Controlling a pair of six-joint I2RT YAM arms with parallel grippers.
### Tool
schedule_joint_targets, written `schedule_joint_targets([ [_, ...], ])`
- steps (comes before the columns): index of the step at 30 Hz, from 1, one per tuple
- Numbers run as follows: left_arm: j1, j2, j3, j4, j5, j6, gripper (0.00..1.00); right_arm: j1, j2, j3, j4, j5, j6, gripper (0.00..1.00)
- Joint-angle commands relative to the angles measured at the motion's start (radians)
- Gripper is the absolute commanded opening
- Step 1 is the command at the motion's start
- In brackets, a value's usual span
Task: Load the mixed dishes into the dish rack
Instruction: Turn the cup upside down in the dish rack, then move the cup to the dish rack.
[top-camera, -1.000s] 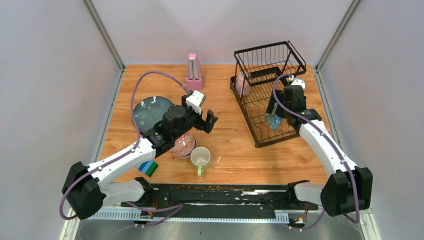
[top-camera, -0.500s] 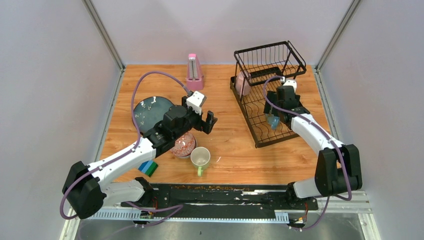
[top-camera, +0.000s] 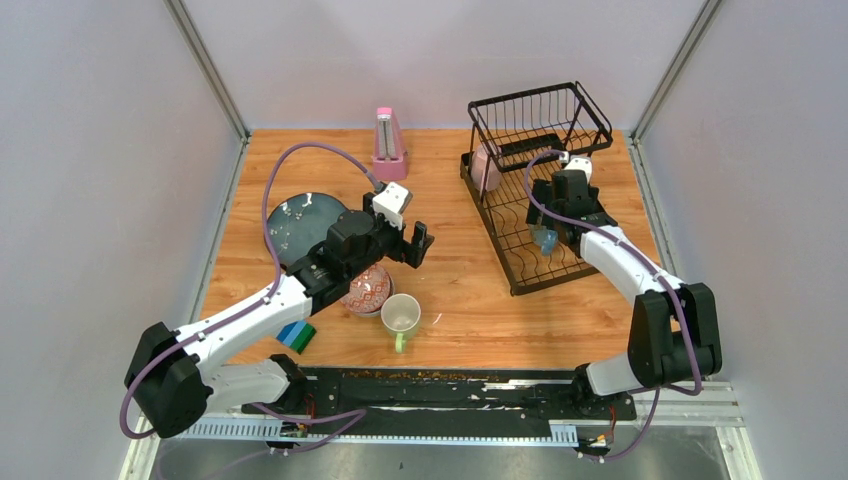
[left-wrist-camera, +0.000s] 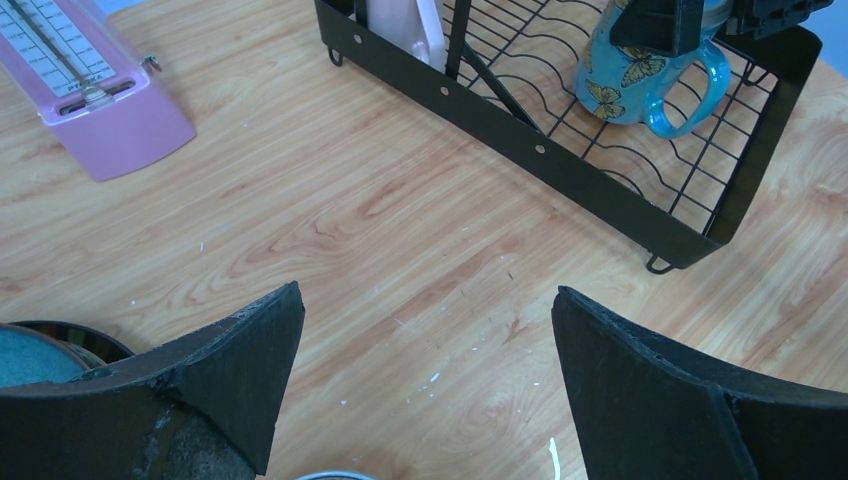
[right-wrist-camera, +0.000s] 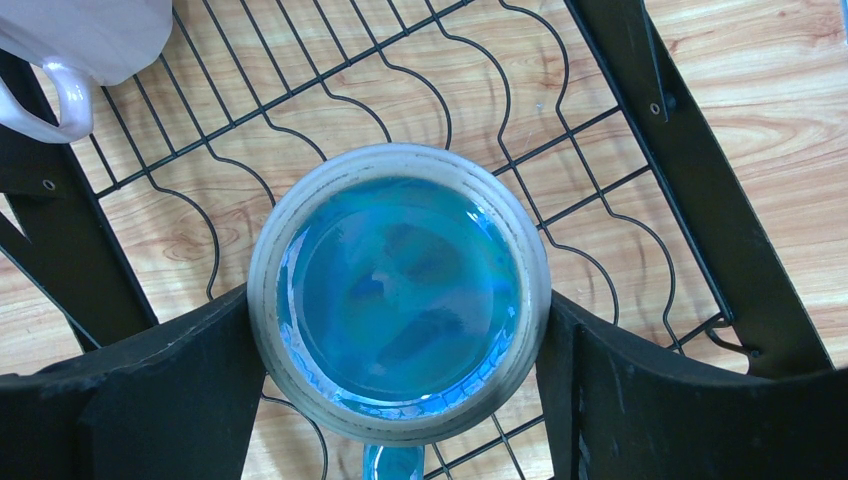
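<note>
- Right hand (right-wrist-camera: 400, 345) clamps the blue butterfly mug (right-wrist-camera: 398, 290). It nudged the mug farther into the dish rack (top-camera: 545, 283); mug upright, looks seated, release next.
- Left hand (left-wrist-camera: 425, 310) wide open, empty, unmoved.

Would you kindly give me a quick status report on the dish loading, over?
Left hand open, empty over table. Right hand closed on blue mug inside rack. Pink mug nearby, not touching.

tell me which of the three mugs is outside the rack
The pale green mug, upright on the table beside the red-patterned bowl. The blue butterfly mug and the pink-white mug both sit inside the dish rack.
</note>
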Motion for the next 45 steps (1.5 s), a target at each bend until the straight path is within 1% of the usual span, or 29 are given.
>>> schedule_joint_targets([
  [1,0.007,0.003,0.040,0.022,0.005,-0.014,1.00,-0.002,-0.014,0.045,0.015,0.000,-0.016,0.67],
  [5,0.006,0.004,0.040,0.020,0.007,-0.012,1.00,0.000,-0.009,0.071,-0.011,-0.011,-0.023,0.90],
  [8,0.007,0.001,0.038,0.015,0.007,-0.012,1.00,-0.002,-0.006,0.079,-0.025,-0.012,-0.024,0.99],
  [17,0.007,-0.005,0.034,0.013,0.007,-0.012,1.00,-0.002,-0.030,0.106,-0.060,-0.019,-0.014,1.00],
  [20,0.007,-0.002,0.035,0.014,0.010,-0.012,1.00,-0.002,-0.083,0.101,-0.075,-0.032,0.010,1.00],
  [24,0.007,0.006,0.034,0.018,0.013,-0.012,1.00,-0.001,-0.176,0.046,-0.078,-0.043,0.070,1.00],
  [28,0.008,0.014,0.035,0.022,0.022,-0.013,1.00,-0.002,-0.215,-0.003,-0.077,-0.048,0.098,0.99],
  [30,0.009,0.017,0.037,0.022,0.027,-0.013,1.00,-0.002,-0.210,-0.013,-0.098,-0.052,0.107,0.94],
  [33,0.009,0.014,0.037,0.018,0.025,-0.013,1.00,-0.001,-0.217,-0.045,-0.132,-0.025,0.164,0.93],
  [37,0.009,0.010,0.034,0.017,0.022,-0.015,1.00,-0.001,-0.243,-0.117,-0.118,-0.060,0.228,0.86],
  [42,0.009,0.011,0.035,0.016,0.024,-0.015,1.00,-0.009,-0.197,-0.153,-0.072,-0.066,0.241,0.74],
  [43,0.009,0.011,0.035,0.016,0.025,-0.015,1.00,-0.015,-0.188,-0.154,-0.059,-0.065,0.241,0.71],
  [45,0.009,0.011,0.036,0.016,0.026,-0.016,1.00,-0.027,-0.175,-0.162,-0.009,-0.076,0.236,0.67],
])
